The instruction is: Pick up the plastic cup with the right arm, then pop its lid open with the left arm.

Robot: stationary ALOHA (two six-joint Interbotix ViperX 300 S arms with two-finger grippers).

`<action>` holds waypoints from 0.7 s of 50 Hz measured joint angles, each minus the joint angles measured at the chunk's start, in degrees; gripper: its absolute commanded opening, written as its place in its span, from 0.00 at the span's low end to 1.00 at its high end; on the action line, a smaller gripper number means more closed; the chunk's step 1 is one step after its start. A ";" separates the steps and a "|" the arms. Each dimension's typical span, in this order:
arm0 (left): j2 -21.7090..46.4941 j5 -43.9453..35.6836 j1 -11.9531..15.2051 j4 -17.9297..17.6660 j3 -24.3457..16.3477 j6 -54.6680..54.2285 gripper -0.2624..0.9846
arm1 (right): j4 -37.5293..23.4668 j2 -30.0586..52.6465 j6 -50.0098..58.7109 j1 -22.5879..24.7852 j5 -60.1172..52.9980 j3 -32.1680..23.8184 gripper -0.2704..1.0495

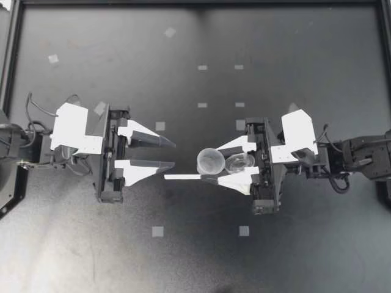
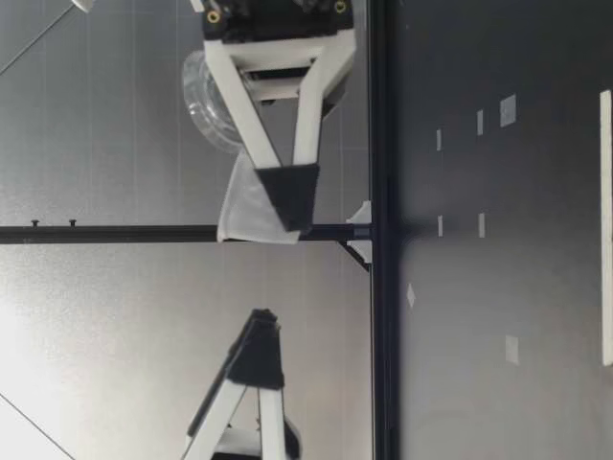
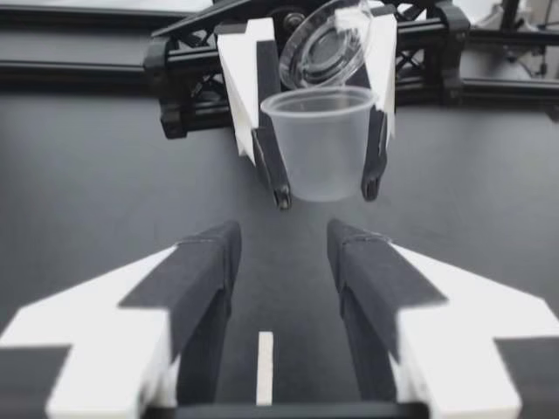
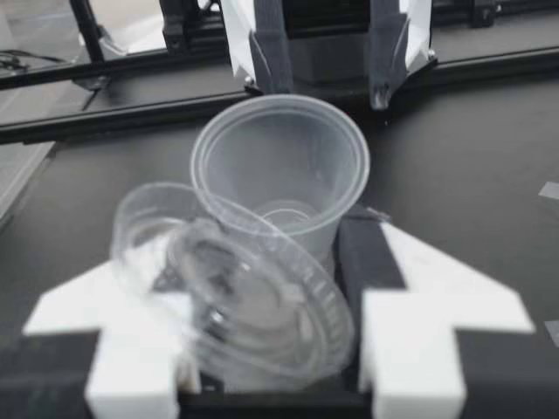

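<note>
My right gripper [image 1: 208,165] is shut on a small clear plastic cup [image 1: 211,161], held upright above the dark table with its mouth open. A clear lid [image 1: 239,163] tilts behind the cup's rim, between the finger bases. My left gripper [image 1: 173,154] stands open and empty, facing the cup a short gap away. The left wrist view has the cup [image 3: 319,144] ahead of my open fingers [image 3: 205,262], pinched from both sides, with the lid [image 3: 323,48] above it. In the right wrist view the cup [image 4: 279,170] and lid [image 4: 253,305] fill the space between the fingers.
A white tape strip [image 1: 183,177] lies on the table under the gap between the grippers. Several small tape squares [image 1: 157,231] dot the dark surface. A black frame rail [image 1: 12,55] runs along the table's edges.
</note>
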 measured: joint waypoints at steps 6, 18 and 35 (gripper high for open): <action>0.00 0.00 0.09 0.00 0.00 0.00 0.56 | 0.00 0.44 0.00 0.00 0.09 -0.18 0.46; 0.00 0.00 0.00 0.00 -0.09 0.00 0.56 | 0.00 0.62 0.09 0.00 0.09 -0.35 0.46; 0.00 0.09 0.00 0.00 0.00 0.00 0.56 | 0.00 0.70 0.09 0.00 0.00 -0.70 0.46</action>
